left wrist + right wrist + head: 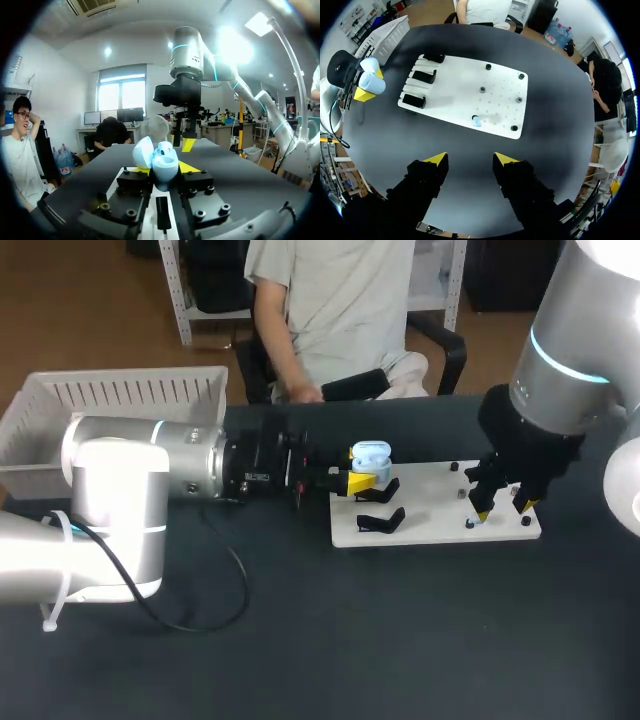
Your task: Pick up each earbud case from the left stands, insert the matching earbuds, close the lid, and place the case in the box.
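1. Dark tabletop fills most of the head view, and a white board lies on it right of centre.
2. Your left end effector sits at the middle of the head view. It is clamped on the light-blue earbud case, with one yellow tip pressed against each side.
3. In the left wrist view, the earbud case stands upright between the tips of that end effector. Its lid is swung open to one side.
4. You are holding the case by the board's left end, close to the black stands but clear of them.
5. Your right end effector hangs over the right part of the board in the head view. Its fingers are partly open and grip nothing.
6. In the right wrist view, a small light-blue earbud lies on the white board ahead of the right end effector. It sits among the black pegs.
7. The three black stands line the board's left end in that view, and the held case is just beyond them.
8. A white box rests at the upper left of the head view.
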Robot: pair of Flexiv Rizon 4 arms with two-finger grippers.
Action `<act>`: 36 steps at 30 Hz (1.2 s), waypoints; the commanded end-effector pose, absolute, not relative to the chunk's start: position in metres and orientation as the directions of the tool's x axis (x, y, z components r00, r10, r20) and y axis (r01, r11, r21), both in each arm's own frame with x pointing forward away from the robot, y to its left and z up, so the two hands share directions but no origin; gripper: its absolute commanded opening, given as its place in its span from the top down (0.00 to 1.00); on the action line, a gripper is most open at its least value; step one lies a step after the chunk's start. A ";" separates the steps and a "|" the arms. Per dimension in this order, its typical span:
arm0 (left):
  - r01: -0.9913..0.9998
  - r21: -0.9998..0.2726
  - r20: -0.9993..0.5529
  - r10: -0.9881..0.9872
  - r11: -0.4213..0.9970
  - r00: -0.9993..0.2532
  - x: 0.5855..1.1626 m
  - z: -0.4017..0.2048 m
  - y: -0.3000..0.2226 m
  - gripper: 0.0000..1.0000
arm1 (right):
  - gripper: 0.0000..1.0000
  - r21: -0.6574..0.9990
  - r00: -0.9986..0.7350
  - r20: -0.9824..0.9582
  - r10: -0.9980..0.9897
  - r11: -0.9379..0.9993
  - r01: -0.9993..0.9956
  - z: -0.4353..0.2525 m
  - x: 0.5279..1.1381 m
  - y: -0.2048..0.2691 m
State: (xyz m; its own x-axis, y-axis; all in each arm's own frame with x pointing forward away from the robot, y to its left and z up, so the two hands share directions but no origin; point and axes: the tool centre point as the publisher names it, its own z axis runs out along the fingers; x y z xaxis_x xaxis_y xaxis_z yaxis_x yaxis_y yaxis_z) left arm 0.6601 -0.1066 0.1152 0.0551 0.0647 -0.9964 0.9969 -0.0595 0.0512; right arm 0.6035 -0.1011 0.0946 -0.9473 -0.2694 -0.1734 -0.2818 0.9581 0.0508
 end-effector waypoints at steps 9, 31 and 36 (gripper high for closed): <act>0.997 0.051 -0.996 0.066 -0.058 0.055 0.660 0.115 -0.107 1.00 | 0.49 0.090 -0.953 -0.179 -0.246 0.960 -0.265 0.061 0.631 -0.100; 0.997 0.051 -0.996 0.066 -0.058 0.055 0.660 0.115 -0.107 1.00 | 0.54 0.168 -0.988 -0.105 -0.109 0.978 -0.126 0.038 0.651 -0.090; 0.997 0.051 -0.996 0.066 -0.058 0.055 0.660 0.115 -0.107 1.00 | 0.55 0.174 -0.991 -0.099 -0.094 0.978 -0.111 0.035 0.648 -0.092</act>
